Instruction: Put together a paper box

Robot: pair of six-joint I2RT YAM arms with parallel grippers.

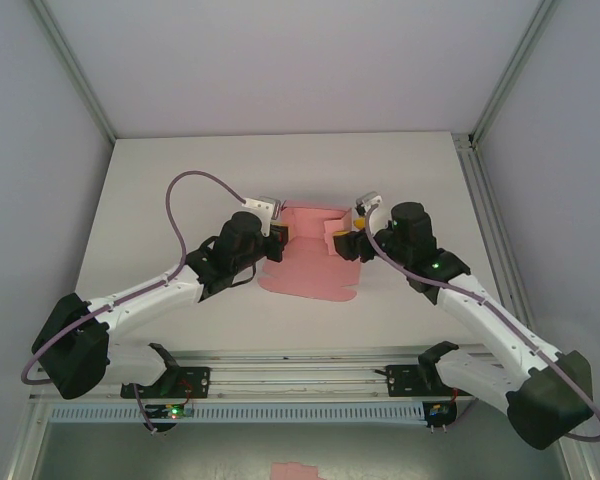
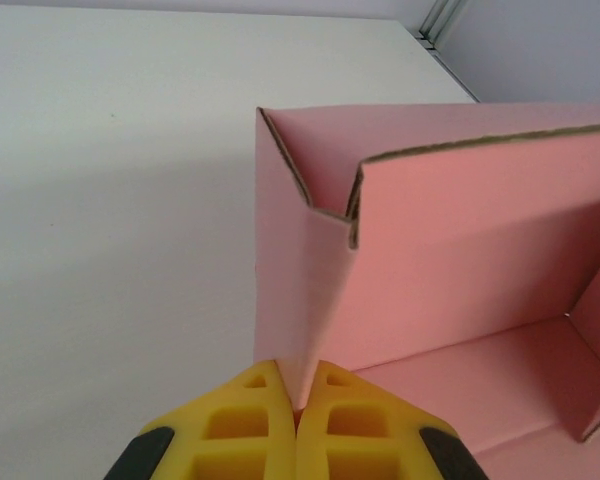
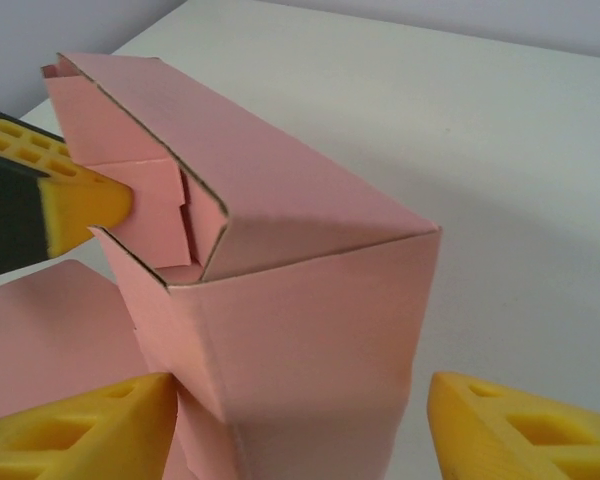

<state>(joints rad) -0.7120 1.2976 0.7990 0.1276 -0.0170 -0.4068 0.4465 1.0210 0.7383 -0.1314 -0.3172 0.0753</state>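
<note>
The pink paper box (image 1: 306, 268) lies mid-table, partly folded, its back and side walls raised and a flat flap spread toward me. My left gripper (image 1: 281, 238) is shut on the box's left wall; in the left wrist view the yellow fingertips (image 2: 265, 385) pinch the thin card edge of the box (image 2: 460, 250). My right gripper (image 1: 344, 241) is open at the box's right end. In the right wrist view its fingers (image 3: 520, 430) straddle the upright end wall of the box (image 3: 300, 330), the right one clear of the card. The left gripper's finger (image 3: 75, 205) shows at the far end.
A small pink paper scrap (image 1: 295, 470) lies below the table's near rail (image 1: 300, 385). Aluminium frame posts (image 1: 472, 140) and grey walls close in the white table (image 1: 180, 170) on three sides.
</note>
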